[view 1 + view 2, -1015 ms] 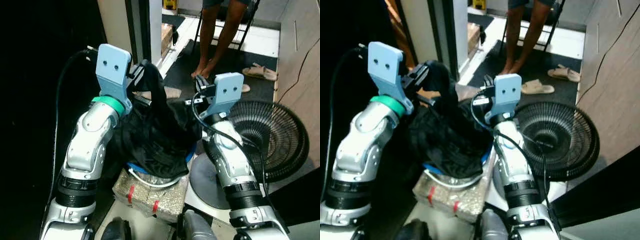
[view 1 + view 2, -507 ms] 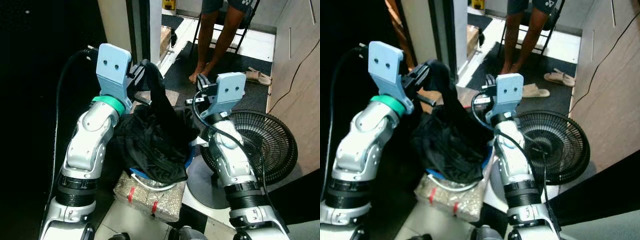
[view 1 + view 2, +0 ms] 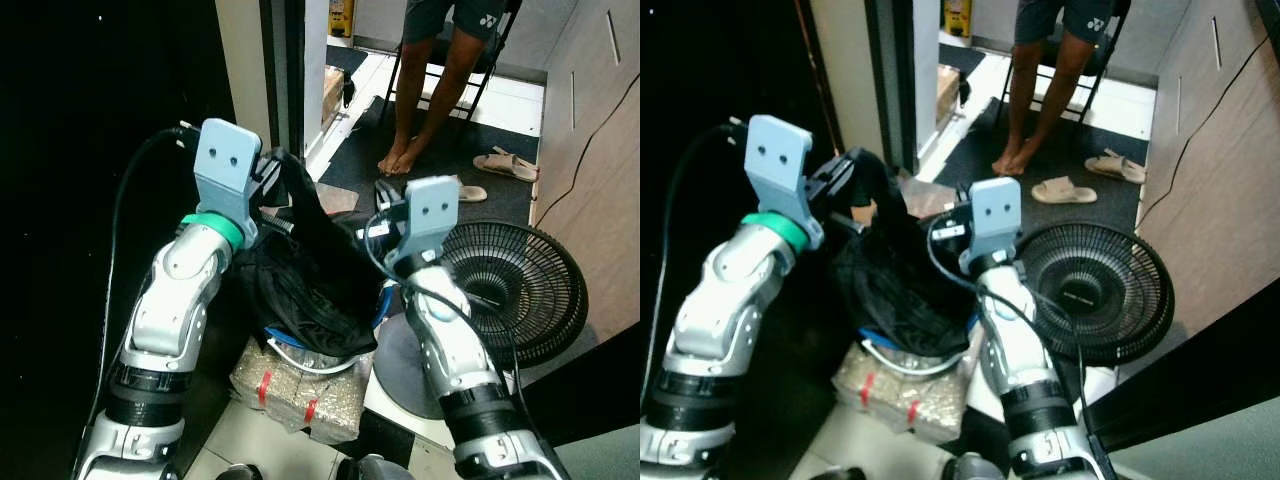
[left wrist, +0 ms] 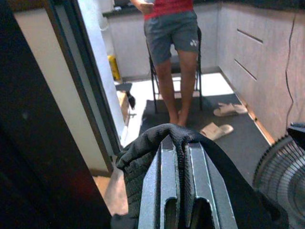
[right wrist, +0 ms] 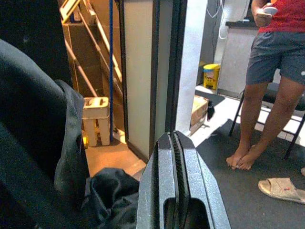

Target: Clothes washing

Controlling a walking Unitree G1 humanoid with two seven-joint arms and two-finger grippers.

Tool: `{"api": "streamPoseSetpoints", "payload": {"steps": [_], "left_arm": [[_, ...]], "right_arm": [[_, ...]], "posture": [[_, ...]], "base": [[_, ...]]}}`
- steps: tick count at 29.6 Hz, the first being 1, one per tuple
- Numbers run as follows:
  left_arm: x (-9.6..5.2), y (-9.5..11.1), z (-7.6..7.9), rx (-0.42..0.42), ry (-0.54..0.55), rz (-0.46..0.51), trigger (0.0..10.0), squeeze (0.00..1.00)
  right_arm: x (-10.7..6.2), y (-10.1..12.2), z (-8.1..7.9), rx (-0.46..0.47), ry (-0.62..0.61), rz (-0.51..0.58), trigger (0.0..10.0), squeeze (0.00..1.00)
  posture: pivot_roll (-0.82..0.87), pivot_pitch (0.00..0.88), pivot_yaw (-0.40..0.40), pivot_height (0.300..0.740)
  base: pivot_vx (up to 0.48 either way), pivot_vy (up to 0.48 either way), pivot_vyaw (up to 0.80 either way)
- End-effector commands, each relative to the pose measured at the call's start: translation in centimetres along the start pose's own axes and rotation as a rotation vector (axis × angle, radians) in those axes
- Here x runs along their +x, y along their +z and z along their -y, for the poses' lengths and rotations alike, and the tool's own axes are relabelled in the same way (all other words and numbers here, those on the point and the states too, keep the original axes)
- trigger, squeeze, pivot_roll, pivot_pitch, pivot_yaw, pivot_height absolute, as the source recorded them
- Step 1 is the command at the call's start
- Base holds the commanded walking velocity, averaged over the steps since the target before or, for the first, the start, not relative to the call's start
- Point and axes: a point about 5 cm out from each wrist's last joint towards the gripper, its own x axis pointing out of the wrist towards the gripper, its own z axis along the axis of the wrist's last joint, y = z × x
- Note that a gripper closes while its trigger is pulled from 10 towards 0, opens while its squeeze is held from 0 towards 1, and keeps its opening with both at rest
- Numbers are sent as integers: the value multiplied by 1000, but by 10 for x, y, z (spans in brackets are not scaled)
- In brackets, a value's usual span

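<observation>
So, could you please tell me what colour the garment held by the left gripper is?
The garment is black, clearest in the left eye view.

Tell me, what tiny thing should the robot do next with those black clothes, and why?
Probably lift the left gripper a little higher. It is shut on the black garment, but most of the cloth hangs low, bunched over the blue-rimmed basket. The right gripper is shut and holds nothing, so the left gripper alone carries the cloth free.
</observation>
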Motion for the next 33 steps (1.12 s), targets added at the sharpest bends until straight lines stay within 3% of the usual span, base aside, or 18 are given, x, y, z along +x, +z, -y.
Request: {"api": "streamPoseSetpoints", "payload": {"steps": [1, 33], "left_arm": [[-1, -5, 2, 3, -12, -15, 10000, 0], [-2, -7, 2, 7, -14, -14, 10000, 0]], "right_arm": [[-4, -6, -2, -4, 9, -14, 10000, 0], [-5, -8, -2, -8, 10, -9, 10000, 0]], "posture": [[-20, 16, 43, 740], [-20, 16, 43, 740]], "base": [[0, 0, 0], [0, 0, 0]]}}
